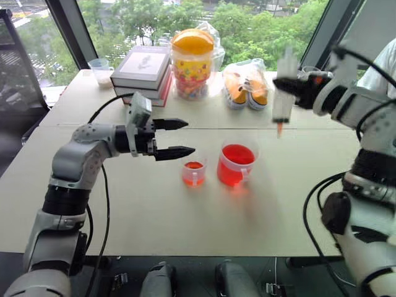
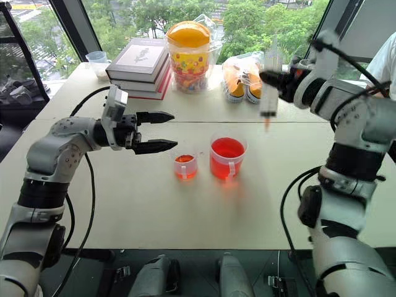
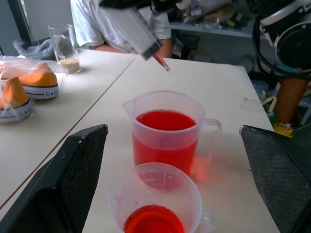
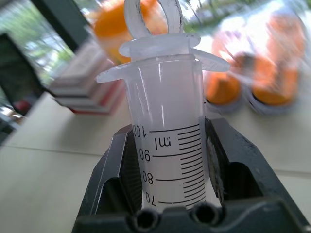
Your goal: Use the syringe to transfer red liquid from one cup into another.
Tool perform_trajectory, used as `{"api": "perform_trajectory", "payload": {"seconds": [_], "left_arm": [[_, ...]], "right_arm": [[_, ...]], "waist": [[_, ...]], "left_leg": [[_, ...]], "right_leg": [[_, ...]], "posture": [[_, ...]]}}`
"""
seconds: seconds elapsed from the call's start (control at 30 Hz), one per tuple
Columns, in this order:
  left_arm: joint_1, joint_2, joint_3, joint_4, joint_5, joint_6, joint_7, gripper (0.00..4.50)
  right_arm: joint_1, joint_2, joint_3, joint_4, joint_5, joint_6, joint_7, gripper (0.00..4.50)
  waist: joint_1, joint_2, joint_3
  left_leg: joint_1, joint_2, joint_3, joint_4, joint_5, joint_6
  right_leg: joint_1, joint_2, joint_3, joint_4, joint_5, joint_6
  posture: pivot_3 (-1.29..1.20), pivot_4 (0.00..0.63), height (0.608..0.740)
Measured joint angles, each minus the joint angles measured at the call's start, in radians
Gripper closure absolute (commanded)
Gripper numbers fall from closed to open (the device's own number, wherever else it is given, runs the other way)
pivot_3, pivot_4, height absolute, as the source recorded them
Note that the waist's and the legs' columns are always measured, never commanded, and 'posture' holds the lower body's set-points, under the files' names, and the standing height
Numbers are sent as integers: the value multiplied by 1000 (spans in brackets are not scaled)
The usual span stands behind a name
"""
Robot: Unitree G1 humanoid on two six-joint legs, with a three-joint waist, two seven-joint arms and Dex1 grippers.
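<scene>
The two head views look forward and down from above over the table point(image 1: 185, 216), side by side, sharing nearly the same scene. The left wrist view sits low and close, facing level across the handled cup point(image 3: 165, 131) at frame centre (the small cup point(image 3: 155, 204) is nearer, bottom centre). The right wrist view presses right against the syringe point(image 4: 167, 131).
</scene>
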Motion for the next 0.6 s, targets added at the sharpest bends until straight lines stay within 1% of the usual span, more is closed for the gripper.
{"api": "perform_trajectory", "payload": {"seconds": [0.07,0.13,0.23,0.27,0.33,0.37,0.5,0.6], "left_arm": [[-19,-1,-3,18,5,-4,-16,0],[-41,1,-1,47,14,-8,-29,0],[-73,-2,-2,74,17,-12,-45,0],[-89,-7,-3,80,17,-12,-56,0],[-110,-11,-4,95,17,-13,-66,0],[-126,-19,-6,108,18,-13,-73,0],[-162,-35,-18,150,27,-16,-92,0],[-205,-60,-22,186,39,-31,-104,0]], "right_arm": [[17,41,-25,-100,75,-29,-2,3094],[75,99,-41,-196,143,-71,-12,3094],[203,193,-13,-271,169,-166,-27,3094],[272,217,22,-292,150,-242,-22,3094],[358,247,79,-303,116,-336,-9,3094],[423,257,135,-303,67,-429,4,3094],[566,285,264,-263,-85,-679,32,3094],[647,311,357,-162,-198,-854,31,3094]], "waist": [[0,-1,0],[3,-1,-1],[2,-1,0],[2,-1,0],[0,0,0],[-1,0,0],[-4,0,0],[-6,0,0]], "left_leg": [[0,0,0,0,0,0],[0,0,0,1,0,0],[0,-1,0,3,0,0],[0,-1,0,3,0,1],[0,-1,0,4,0,1],[0,-1,-1,4,0,1],[0,-1,-1,4,0,1],[1,-1,-1,4,0,1]], "right_leg": [[1,0,0,-1,0,0],[2,-1,-1,-1,0,0],[3,-1,-1,-1,0,0],[3,-1,0,-1,0,0],[3,-1,-1,-1,0,0],[3,-1,-1,0,0,0],[3,0,-1,0,0,0],[2,0,0,0,0,0]], "posture": [[0,150,740],[0,150,740],[0,150,740],[0,150,740],[0,150,740],[0,150,740],[0,150,740],[0,150,740]]}}
